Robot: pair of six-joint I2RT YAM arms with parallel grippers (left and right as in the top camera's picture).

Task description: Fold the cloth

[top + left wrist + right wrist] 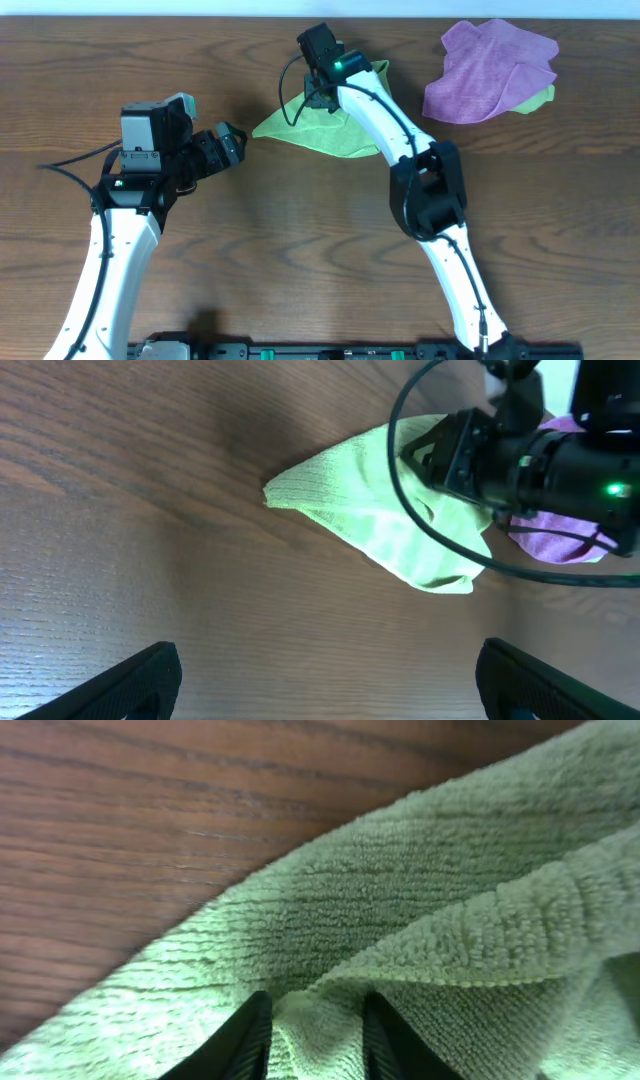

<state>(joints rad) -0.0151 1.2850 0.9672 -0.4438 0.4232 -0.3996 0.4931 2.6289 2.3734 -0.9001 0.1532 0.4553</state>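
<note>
Mostly the wooden table (300, 250) shows bare wood, with wide room along the front and between the arms, while the right arm (395, 125) crosses the cloth (325, 138) at the far middle and hides its centre and far edge from overhead. The purple cloth (490, 70) sits crumpled well apart by the far right edge, covering most of a pale scrap (542, 98). The right gripper (312, 1035) is nearly closed, pinching a ridge of the cloth, and the left gripper (226, 147) hangs spread wide, holding nothing, near the cloth's pointed left corner.
</note>
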